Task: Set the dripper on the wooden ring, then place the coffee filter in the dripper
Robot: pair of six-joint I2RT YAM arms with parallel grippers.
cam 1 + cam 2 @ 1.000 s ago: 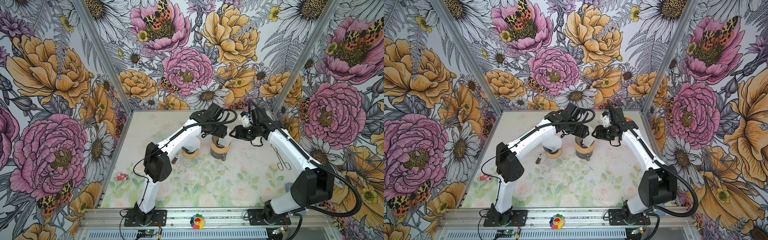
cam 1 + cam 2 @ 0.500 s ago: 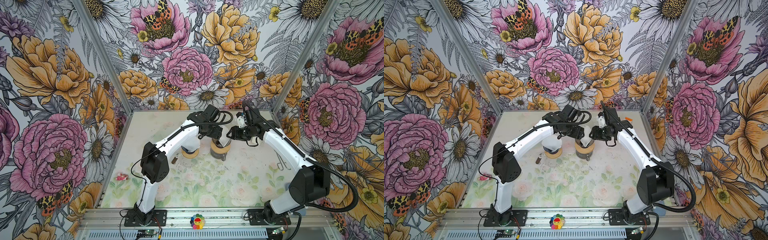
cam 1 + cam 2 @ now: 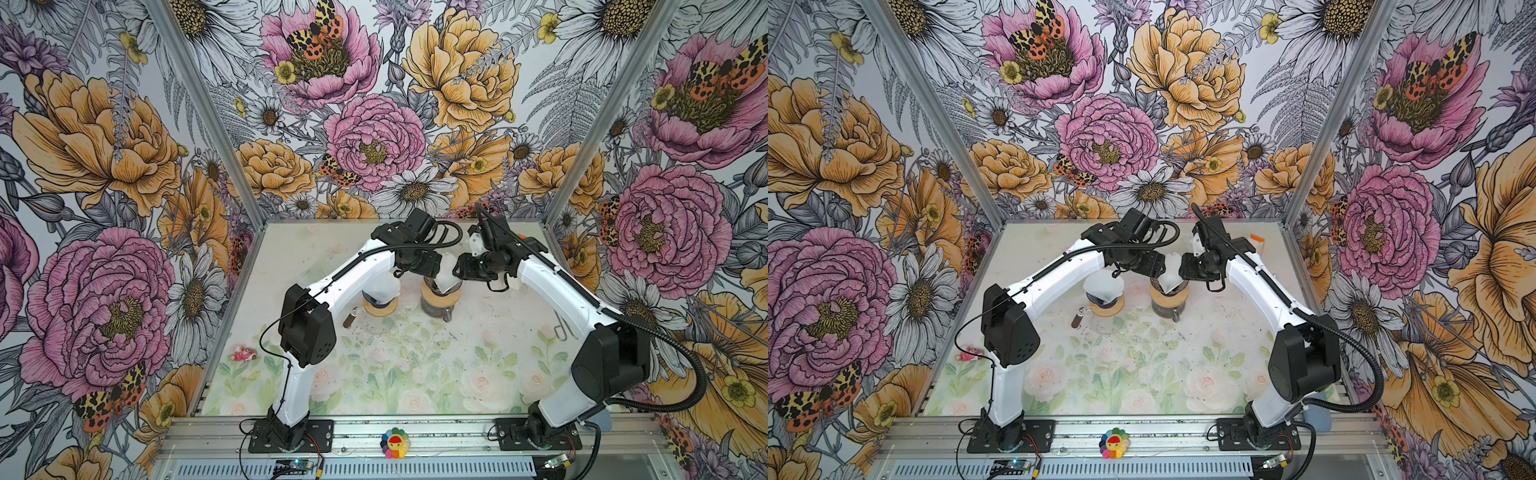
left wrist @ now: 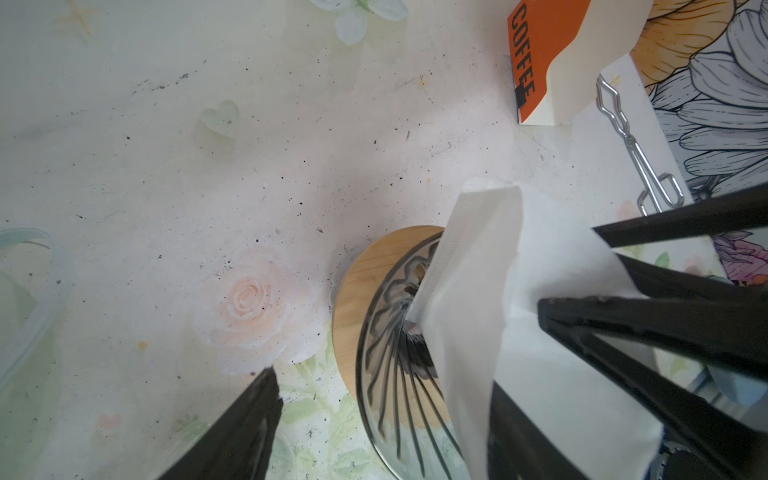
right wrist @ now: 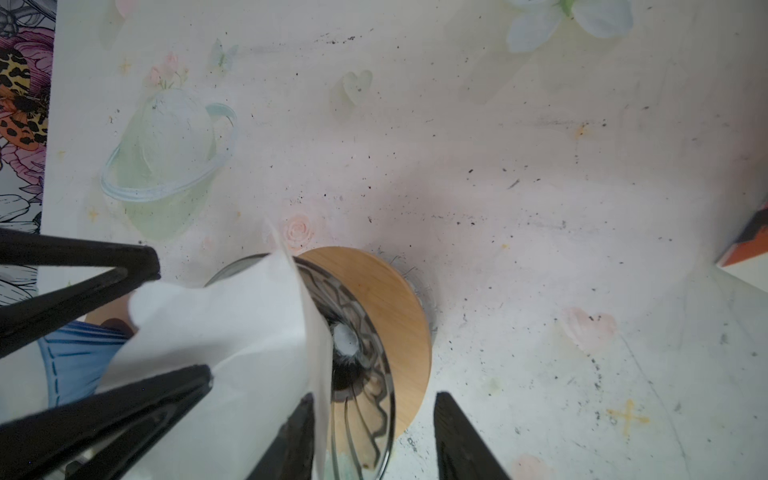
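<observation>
A white paper coffee filter (image 3: 446,271) (image 3: 1170,275) stands tilted with its tip down in the glass dripper (image 4: 390,374) (image 5: 365,374), which sits on a wooden collar (image 3: 440,296). Both grippers meet over it. My left gripper (image 4: 382,386) is open wide, with one finger against the paper's fold and the other out over the table. My right gripper (image 5: 374,399) is also open: one finger lies in the filter's (image 5: 232,332) edge, and the dripper shows in the gap. Neither gripper clamps the paper.
A second dripper (image 3: 1104,286) with a filter in it stands just left on its carafe. An orange coffee bag (image 4: 536,54) stands at the back right. Metal tongs (image 3: 563,324) lie by the right wall and a small pink toy (image 3: 244,354) by the left wall.
The left gripper has shifted slightly left, and both grippers now sit over the dripper. The left jaws have narrowed slightly.
</observation>
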